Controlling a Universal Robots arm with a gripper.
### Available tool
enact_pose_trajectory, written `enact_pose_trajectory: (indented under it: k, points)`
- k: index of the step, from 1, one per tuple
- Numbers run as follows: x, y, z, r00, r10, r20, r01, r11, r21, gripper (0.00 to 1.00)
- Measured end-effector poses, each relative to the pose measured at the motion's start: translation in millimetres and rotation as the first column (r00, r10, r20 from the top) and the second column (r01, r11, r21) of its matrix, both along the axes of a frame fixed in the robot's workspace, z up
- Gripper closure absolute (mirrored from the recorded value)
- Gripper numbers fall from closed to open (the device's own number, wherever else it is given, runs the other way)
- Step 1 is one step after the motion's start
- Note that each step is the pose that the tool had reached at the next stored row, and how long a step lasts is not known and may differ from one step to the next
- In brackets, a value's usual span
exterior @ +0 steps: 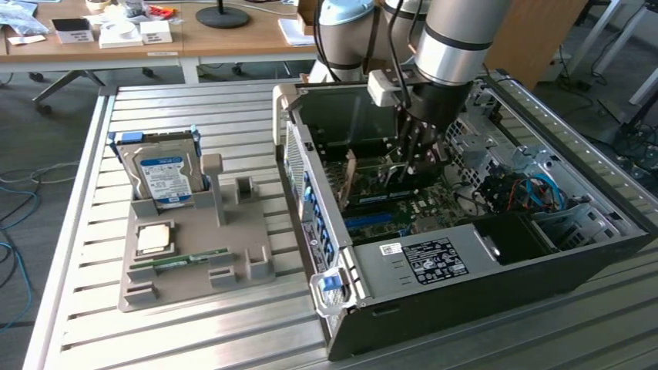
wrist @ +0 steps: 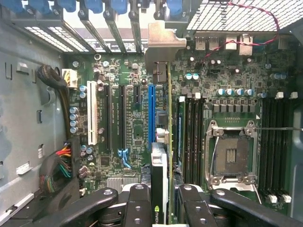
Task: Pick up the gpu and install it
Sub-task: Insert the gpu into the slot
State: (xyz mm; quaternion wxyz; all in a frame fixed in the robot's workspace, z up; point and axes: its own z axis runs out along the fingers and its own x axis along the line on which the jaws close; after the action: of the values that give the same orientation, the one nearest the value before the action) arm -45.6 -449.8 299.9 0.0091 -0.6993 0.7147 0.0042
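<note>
My gripper (exterior: pixel 417 158) reaches down inside the open computer case (exterior: pixel 340 293), over the motherboard (exterior: pixel 432 204). It is shut on the gpu (exterior: pixel 378 176), a green card held on edge. In the wrist view the gpu (wrist: pixel 163 175) runs edge-on between the two black fingers (wrist: pixel 139 203), with its silver end bracket (wrist: pixel 163 45) at the case's rear slot openings. The card stands right beside the long blue slot (wrist: pixel 151 113) on the motherboard (wrist: pixel 128 71). I cannot tell whether its lower edge sits in a slot.
On the exterior view's left, a grey parts holder (exterior: pixel 196 262) carries a hard drive (exterior: pixel 165 173), a processor chip (exterior: pixel 154 237) and a RAM strip (exterior: pixel 190 258). Inside the case are the power supply (exterior: pixel 432 258), blue cables (exterior: pixel 535 189), the empty processor socket (wrist: pixel 232 156) and a wire bundle (wrist: pixel 59 161).
</note>
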Motion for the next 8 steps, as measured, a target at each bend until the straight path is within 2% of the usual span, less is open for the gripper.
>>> enact_pose_trajectory:
  k: [8]
  points:
    - [-0.9,-3.4,-0.1,1.0,0.002,0.0,-0.002,1.0,-0.0001,0.73]
